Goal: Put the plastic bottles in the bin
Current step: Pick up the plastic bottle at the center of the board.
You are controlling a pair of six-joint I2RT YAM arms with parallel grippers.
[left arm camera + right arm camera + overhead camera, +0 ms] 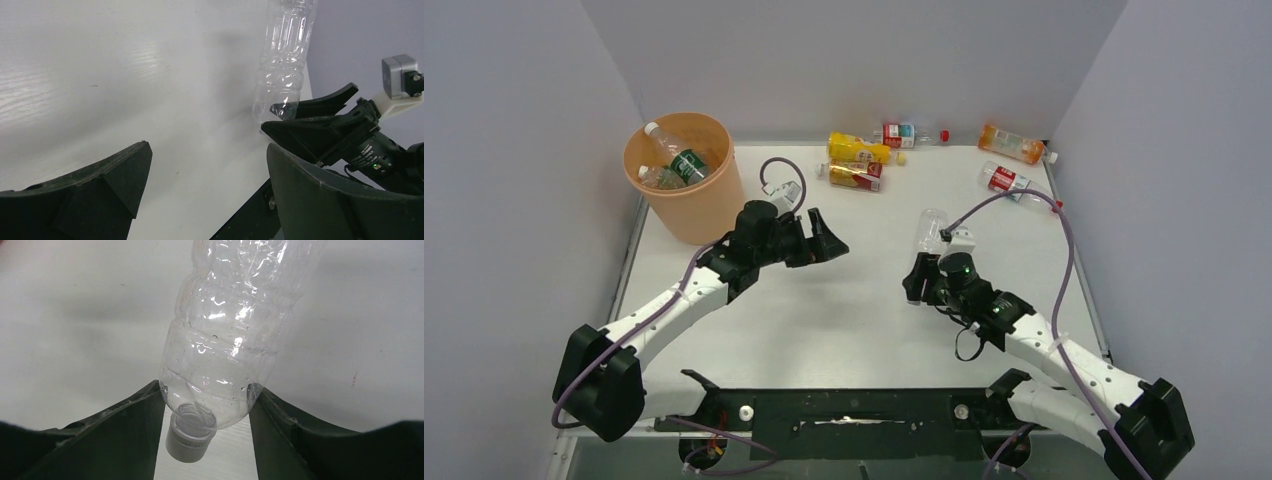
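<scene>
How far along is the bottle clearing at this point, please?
Two bottles already sit in the bin. The right gripper is shut on a clear bottle; the left gripper is open and empty beside the bin. Five bottles lie near the far edge of the table, not yet binned.

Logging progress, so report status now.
Right gripper shut on a clear bottle, cap end. Left gripper open, empty, between it and the bin. Two bottles binned, five bottles lying at the back.

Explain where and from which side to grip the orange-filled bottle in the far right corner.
Grip the orange-filled bottle at mid-body from above, closing across its narrow width: it lies on its side near the back wall, leaving little sideways room.
</scene>
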